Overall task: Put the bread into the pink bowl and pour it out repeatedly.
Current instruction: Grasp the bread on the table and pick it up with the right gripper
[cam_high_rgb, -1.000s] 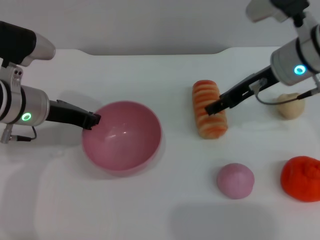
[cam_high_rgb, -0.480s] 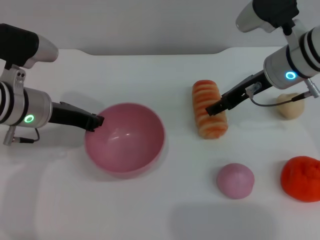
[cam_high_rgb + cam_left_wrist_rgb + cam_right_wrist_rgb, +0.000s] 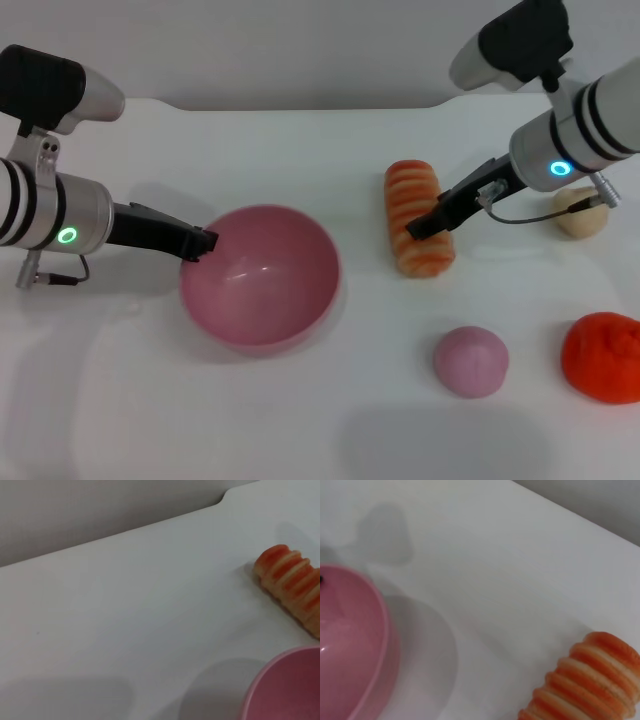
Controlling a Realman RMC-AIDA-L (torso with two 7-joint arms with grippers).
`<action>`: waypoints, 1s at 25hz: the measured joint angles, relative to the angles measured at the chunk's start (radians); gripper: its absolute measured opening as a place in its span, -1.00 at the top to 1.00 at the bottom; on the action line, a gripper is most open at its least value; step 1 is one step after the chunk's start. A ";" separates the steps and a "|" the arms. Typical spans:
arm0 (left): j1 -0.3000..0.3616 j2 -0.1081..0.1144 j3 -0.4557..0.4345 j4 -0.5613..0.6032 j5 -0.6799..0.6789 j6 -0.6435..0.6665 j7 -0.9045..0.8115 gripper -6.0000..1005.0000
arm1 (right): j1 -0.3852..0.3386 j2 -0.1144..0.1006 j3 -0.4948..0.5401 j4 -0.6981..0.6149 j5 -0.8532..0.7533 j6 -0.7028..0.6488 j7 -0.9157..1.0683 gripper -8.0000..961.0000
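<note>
The pink bowl [image 3: 270, 285] stands upright and empty left of the table's middle. My left gripper [image 3: 203, 242] is shut on its left rim. The bread [image 3: 408, 195], striped orange and cream, lies lengthwise on the table to the right of the bowl and apart from it. My right gripper [image 3: 418, 228] reaches in from the right, and its tip hovers above the loaf's middle. The left wrist view shows the bowl's rim [image 3: 285, 690] and one end of the bread [image 3: 295, 580]. In the right wrist view the bowl [image 3: 345, 655] and the bread [image 3: 585, 680] lie well apart.
A beige bun [image 3: 580, 212] sits at the far right behind my right arm. A pinkish-purple ball [image 3: 470, 360] and a red-orange lump [image 3: 603, 357] lie near the front right. The table's back edge [image 3: 300, 104] runs behind everything.
My left gripper has slid to the right and the bowl has come with it, nearer the bread. The right arm's body has swung left while its tip came down above the unmoved loaf.
</note>
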 joint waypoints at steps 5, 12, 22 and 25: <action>0.000 0.000 0.010 0.000 -0.008 0.001 0.000 0.90 | 0.013 0.001 -0.024 0.034 0.005 0.041 0.000 -0.34; 0.000 0.000 0.012 0.000 -0.008 0.000 0.000 0.90 | 0.021 0.002 -0.030 0.076 0.014 0.076 0.000 -0.31; 0.000 0.000 0.021 0.000 -0.009 0.002 0.000 0.90 | 0.025 0.004 -0.030 0.118 0.014 0.109 0.000 -0.27; 0.000 0.000 0.028 0.000 -0.009 0.002 0.000 0.90 | 0.026 0.004 -0.030 0.129 0.014 0.115 0.002 -0.26</action>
